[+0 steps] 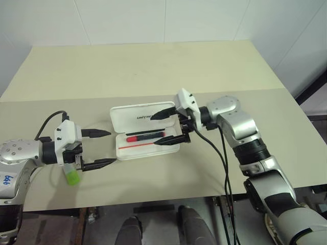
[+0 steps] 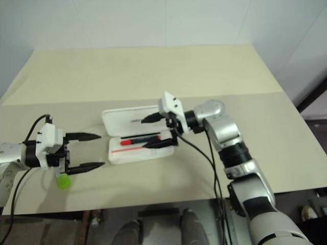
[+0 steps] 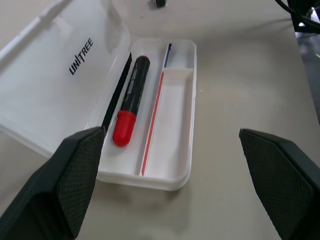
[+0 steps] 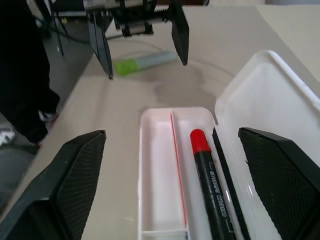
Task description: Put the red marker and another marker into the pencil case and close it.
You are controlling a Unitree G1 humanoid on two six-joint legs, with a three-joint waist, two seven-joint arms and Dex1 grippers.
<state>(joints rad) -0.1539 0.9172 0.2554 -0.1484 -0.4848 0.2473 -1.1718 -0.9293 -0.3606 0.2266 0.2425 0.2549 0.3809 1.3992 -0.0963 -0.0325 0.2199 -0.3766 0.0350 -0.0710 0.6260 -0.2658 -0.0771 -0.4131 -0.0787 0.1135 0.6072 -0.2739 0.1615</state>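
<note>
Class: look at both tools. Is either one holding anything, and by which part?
Nothing is held. The left tool and the right tool are both open and empty.

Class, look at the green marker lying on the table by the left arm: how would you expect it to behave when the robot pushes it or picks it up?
The green marker looks round and lies flat on the smooth table, so a sideways push would probably roll it. It looks like short hard plastic, so it likely stays stiff and light. Its smooth barrel may slip between the left tool's narrow fingertips.
</note>
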